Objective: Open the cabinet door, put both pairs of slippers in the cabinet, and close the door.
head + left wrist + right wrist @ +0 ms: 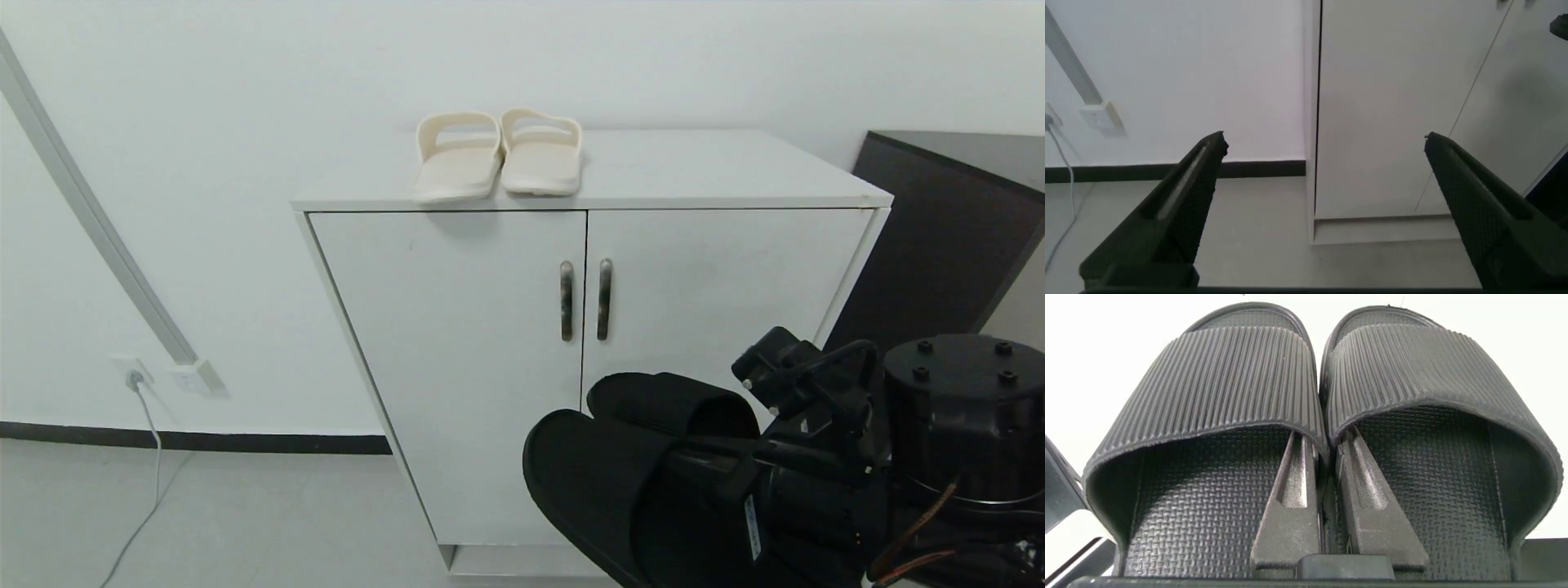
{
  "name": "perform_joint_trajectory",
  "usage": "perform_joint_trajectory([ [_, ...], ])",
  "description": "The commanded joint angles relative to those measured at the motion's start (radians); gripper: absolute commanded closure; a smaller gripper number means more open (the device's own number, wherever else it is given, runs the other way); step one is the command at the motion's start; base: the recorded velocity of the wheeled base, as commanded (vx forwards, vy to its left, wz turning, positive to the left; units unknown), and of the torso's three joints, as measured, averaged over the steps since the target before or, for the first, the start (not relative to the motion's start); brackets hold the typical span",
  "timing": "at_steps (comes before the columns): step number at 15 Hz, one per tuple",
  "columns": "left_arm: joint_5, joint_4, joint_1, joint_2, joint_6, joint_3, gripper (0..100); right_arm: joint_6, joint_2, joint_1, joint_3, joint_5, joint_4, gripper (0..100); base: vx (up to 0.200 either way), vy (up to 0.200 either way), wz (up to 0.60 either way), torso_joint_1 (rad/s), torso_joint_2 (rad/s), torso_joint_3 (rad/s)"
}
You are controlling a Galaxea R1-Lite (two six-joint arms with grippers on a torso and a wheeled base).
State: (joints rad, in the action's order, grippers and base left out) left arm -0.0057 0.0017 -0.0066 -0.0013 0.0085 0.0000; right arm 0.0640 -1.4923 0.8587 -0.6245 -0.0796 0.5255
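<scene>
Got the right gripper (1323,449) clamped on the touching inner sides of the black slippers (620,457), ribbed straps and textured footbeds, held low and near by the shut white cabinet (457,367), left gripper (1325,140) spread wide facing its lower left corner, cream slippers (498,155) on top.

Bottom edge crops black slippers (600,482); cabinet (694,175) inside hidden behind shut doors (457,367); dark unit (947,245) cropped right.
</scene>
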Motion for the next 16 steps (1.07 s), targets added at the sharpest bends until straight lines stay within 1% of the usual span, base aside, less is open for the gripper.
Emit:
perform_joint_trajectory([
  [1,-0.002,0.001,-0.001,0.001,0.005,0.000,0,0.000,-0.003,0.000,0.000,0.000,0.001,100,0.000,0.000,0.00,-0.110,0.45,0.344],
  [7,-0.003,0.003,-0.001,0.003,0.008,-0.002,0,0.000,0.001,0.000,0.014,-0.002,0.013,100,0.000,0.000,0.00,-0.055,0.45,0.385],
  [8,-0.007,0.000,-0.001,0.004,0.028,-0.003,0,0.000,0.003,0.000,0.017,-0.002,0.021,100,0.000,0.000,0.00,-0.007,0.33,0.315],
  [9,-0.007,0.000,-0.001,0.010,0.027,-0.017,0,0.000,0.003,0.000,0.022,-0.002,0.027,100,0.000,0.000,0.00,0.002,0.19,0.183],
  [10,-0.008,0.000,-0.006,0.033,0.013,-0.054,0,-0.001,0.003,0.000,0.022,-0.002,0.027,100,0.000,0.000,0.00,-0.002,0.11,0.119],
  [11,-0.010,0.001,-0.007,0.138,-0.078,-0.196,0,-0.001,0.001,0.000,0.026,0.001,0.027,100,0.000,0.000,0.00,0.002,0.07,0.036],
  [12,-0.033,0.000,-0.007,0.214,-0.091,-0.250,0,-0.001,0.001,0.000,0.026,0.001,0.028,100,0.000,0.000,0.00,0.000,0.00,0.000],
  [13,-0.071,-0.006,-0.007,0.290,-0.093,-0.267,0,-0.001,0.003,0.000,0.028,0.001,0.028,100,0.000,0.000,0.00,0.000,0.00,0.000],
  [15,-0.123,-0.077,-0.007,0.403,-0.091,-0.262,0,-0.001,0.003,0.000,0.028,0.001,0.028,100,0.000,0.000,0.00,0.000,0.00,0.000],
  [16,-0.160,-0.109,-0.007,0.454,-0.091,-0.264,0,-0.001,0.003,0.000,0.029,0.003,0.028,100,0.000,0.000,0.00,0.000,0.00,0.000],
])
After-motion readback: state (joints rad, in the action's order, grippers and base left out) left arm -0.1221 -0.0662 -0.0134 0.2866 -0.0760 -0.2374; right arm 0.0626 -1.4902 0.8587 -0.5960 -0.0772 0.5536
